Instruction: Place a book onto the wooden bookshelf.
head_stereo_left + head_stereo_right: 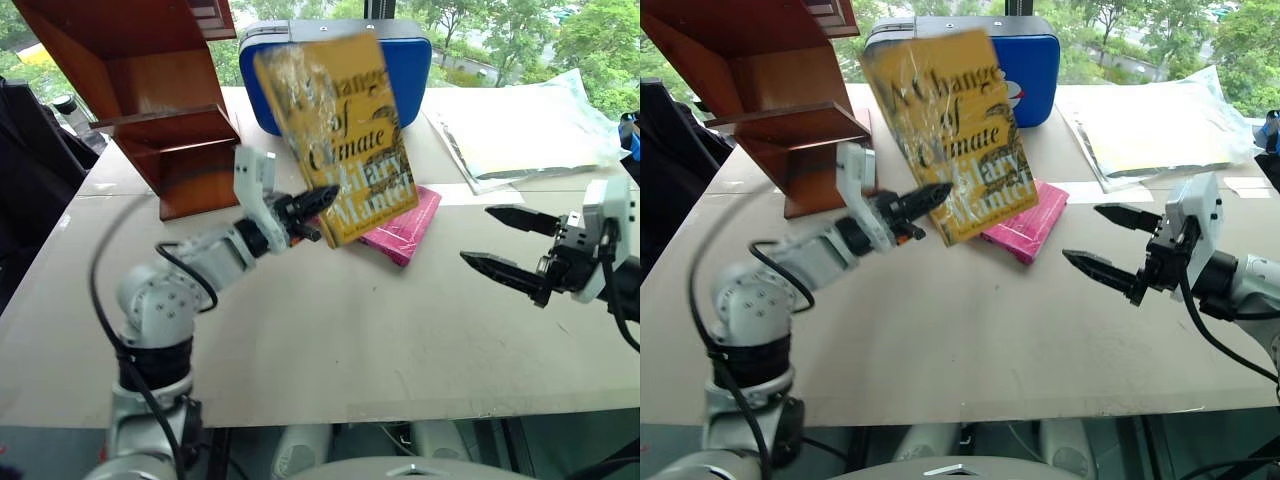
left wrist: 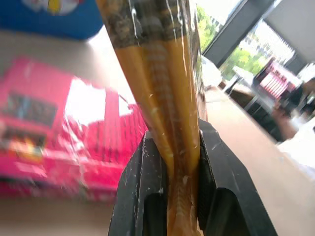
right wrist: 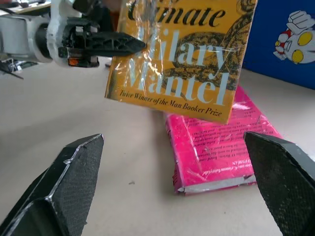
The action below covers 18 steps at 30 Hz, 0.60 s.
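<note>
Beige table [image 1: 330, 340] (pink book [image 1: 405, 230] lying) before leafy windows.

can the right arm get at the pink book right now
Probably yes: the right gripper has its jaws open, facing the pink book across bare table. The held yellow book hides its left part but not its right end.

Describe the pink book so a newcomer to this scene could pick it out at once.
Start at the blue padded case standing at the table's far edge. In front of it, the left gripper holds a yellow book in the air; the pink book lies flat on the table just behind and below that one. It is smaller, magenta and resting, not held.
</note>
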### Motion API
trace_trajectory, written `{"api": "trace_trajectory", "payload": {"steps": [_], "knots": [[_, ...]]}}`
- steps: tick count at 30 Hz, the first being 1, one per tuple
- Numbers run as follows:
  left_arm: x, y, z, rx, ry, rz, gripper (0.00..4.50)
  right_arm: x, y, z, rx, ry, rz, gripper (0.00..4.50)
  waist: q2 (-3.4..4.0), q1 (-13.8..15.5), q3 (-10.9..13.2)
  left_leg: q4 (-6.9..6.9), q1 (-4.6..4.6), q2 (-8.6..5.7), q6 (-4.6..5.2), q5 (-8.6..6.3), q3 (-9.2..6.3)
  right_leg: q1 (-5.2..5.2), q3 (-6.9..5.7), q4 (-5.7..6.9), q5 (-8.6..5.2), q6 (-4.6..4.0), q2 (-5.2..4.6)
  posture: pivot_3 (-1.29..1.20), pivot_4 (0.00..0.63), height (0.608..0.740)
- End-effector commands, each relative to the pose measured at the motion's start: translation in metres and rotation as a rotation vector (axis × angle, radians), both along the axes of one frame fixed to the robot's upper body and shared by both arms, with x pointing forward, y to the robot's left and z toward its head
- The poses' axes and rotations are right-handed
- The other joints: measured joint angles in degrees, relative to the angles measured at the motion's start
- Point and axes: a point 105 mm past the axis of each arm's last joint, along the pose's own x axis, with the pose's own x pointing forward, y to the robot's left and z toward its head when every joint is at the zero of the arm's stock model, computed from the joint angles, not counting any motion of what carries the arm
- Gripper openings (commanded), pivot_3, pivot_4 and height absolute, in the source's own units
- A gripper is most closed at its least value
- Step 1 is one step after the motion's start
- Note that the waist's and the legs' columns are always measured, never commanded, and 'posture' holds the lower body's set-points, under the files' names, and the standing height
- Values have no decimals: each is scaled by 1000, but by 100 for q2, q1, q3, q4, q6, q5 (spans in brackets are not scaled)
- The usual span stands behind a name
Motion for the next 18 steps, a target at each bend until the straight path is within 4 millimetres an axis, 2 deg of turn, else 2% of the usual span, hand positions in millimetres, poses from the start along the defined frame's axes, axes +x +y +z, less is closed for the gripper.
{"api": "trace_trajectory", "payload": {"steps": [1, 4, 6, 11, 15, 18], "knots": [[-5, -6, 42, 333, -358, 26, 160, 4, 3, 16, 27, -60, 36, 4500, -7, -4, 10, -2, -5, 0, 0, 0, -3, -4, -4, -6, 0, 0, 4, 0, 150, 740], [4, 18, 87, 723, -664, 222, 160, 10, 11, 34, 114, -103, 70, 4500, -16, -18, 27, -37, -1, 0, 1, 1, 5, -5, 4, -32, 1, 0, 7, 0, 150, 740], [6, 43, 104, 968, -763, 332, 160, 12, 17, 45, 174, -127, 105, 4500, -18, -86, 33, -66, -3, 3, 0, 1, 13, -18, 14, -52, 8, 7, 17, 0, 150, 740], [5, 101, 117, 1374, -782, 506, 160, 18, 28, 59, 261, -156, 149, 4500, -9, -145, 38, -108, -10, 8, -5, 3, 17, -43, 16, -59, 9, 33, 11, 0, 150, 740], [8, 131, 121, 1495, -748, 605, 160, 23, 34, 62, 275, -155, 158, 4500, -12, -140, 42, -80, -90, 3, -22, 13, 11, -111, 7, -45, 9, 38, 8, 0, 150, 740], [11, 152, 113, 1550, -672, 618, 160, 28, 38, 66, 265, -172, 150, 4500, -12, -144, 43, -63, -105, -1, -16, 10, 13, -121, 8, -37, 11, 40, 5, 0, 150, 740]]}}
